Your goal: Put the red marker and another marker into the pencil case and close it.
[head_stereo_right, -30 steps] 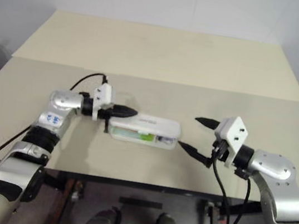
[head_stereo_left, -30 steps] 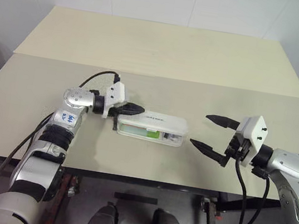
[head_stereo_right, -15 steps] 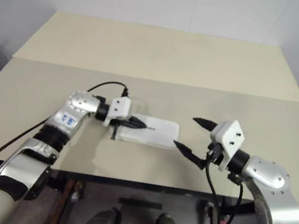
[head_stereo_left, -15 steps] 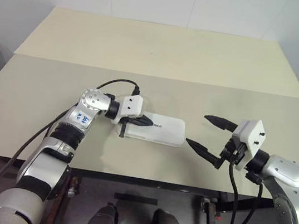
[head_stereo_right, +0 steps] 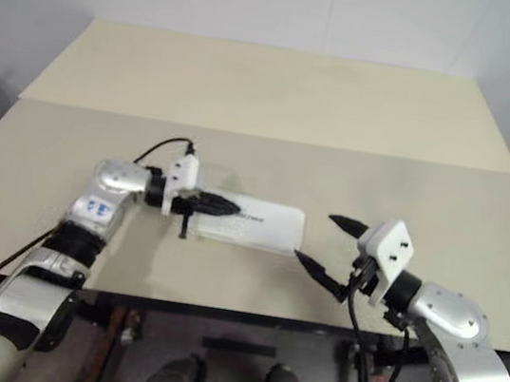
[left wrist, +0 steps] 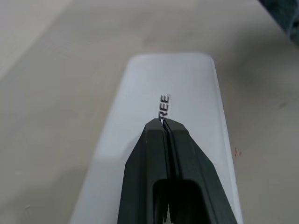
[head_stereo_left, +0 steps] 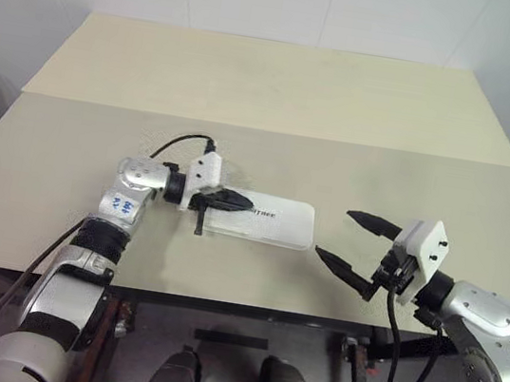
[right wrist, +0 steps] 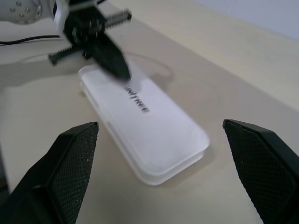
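Pale beige bench (head_stereo_left: 280, 89) under white walls. Left of centre: left gripper (head_stereo_left: 246, 202), fingers together, over closed case (head_stereo_left: 265, 221), lid down since a second ago. Lower right: right gripper (head_stereo_left: 355, 242), fingers spread wide, lower than before.

On the lid of the pencil case (left wrist: 177, 116) I read the dark letters "REE", the tail of a longer word; the left gripper (left wrist: 164, 124), its fingers pressed together, covered the start. From the right wrist I saw the same lettering (right wrist: 137, 102), clear enough to read "TREE". I noticed blue handwriting on a white label (head_stereo_left: 119, 202) on the left arm, but couldn't read it.
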Controlling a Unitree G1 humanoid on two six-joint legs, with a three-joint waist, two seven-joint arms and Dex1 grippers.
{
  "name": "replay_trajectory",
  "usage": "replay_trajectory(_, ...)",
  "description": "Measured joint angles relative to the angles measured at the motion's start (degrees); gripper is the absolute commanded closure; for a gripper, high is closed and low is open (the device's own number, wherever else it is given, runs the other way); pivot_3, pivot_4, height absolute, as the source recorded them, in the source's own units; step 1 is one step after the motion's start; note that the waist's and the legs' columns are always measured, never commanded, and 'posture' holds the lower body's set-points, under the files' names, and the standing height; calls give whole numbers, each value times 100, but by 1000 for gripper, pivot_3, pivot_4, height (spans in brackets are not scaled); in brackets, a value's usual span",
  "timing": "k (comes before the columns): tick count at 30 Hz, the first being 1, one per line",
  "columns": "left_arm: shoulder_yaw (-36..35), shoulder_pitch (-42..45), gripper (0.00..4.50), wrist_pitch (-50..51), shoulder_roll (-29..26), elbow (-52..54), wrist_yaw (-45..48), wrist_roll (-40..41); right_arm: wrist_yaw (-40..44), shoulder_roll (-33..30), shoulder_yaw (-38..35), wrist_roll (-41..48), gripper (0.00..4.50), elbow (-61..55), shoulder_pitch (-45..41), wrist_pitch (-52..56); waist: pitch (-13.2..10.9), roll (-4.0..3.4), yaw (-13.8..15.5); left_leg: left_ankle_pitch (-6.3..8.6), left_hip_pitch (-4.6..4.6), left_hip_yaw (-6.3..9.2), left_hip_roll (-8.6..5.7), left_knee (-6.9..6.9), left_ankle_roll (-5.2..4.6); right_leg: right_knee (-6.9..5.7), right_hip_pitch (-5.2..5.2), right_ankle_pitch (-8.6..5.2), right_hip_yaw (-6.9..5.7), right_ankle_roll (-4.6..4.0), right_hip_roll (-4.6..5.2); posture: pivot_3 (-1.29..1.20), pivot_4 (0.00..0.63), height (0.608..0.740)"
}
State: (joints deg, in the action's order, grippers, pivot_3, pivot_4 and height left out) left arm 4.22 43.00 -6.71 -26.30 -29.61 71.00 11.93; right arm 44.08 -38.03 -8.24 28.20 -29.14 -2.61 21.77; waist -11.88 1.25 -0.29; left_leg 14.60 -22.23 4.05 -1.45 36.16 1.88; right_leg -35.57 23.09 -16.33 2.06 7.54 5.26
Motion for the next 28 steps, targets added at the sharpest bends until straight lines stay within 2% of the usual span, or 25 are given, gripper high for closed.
replay_trajectory(5, -548, -808, 1913, 430, -641, 747, 178, 485, 68, -3, -129, -7, 0, 64, 122, -126, 0, 0, 6, 1, 1, 0, 4, -2, 1, -2, 3, -1, 0, -3, -2, 0, 150, 740)
replay_trajectory(11, -795, -1110, 8, 694, -857, 1200, -35, 612, 182, -2, -145, -126, 0, 344, 86, -496, 0, 1, 37, -3, 2, 6, -11, 4, -6, 11, -13, 7, -2, 2, 11, 0, 150, 740)
replay_trajectory(16, -1149, -1624, 8, 899, -1171, 1523, -189, 742, 337, -5, -156, -293, 0, 998, -129, -843, 0, 1, -50, 1, 9, 0, 2, -10, -5, 12, -9, 4, -5, -5, 5, 0, 150, 740)
replay_trajectory(28, -1272, -2301, 8, 1518, -1236, 2452, -519, 1073, 696, -286, -296, -426, 0, 1801, -561, -1179, 0, 1, 8, 3, 5, -1, 3, -9, -5, 18, -8, 4, -4, -5, 8, 0, 150, 740)
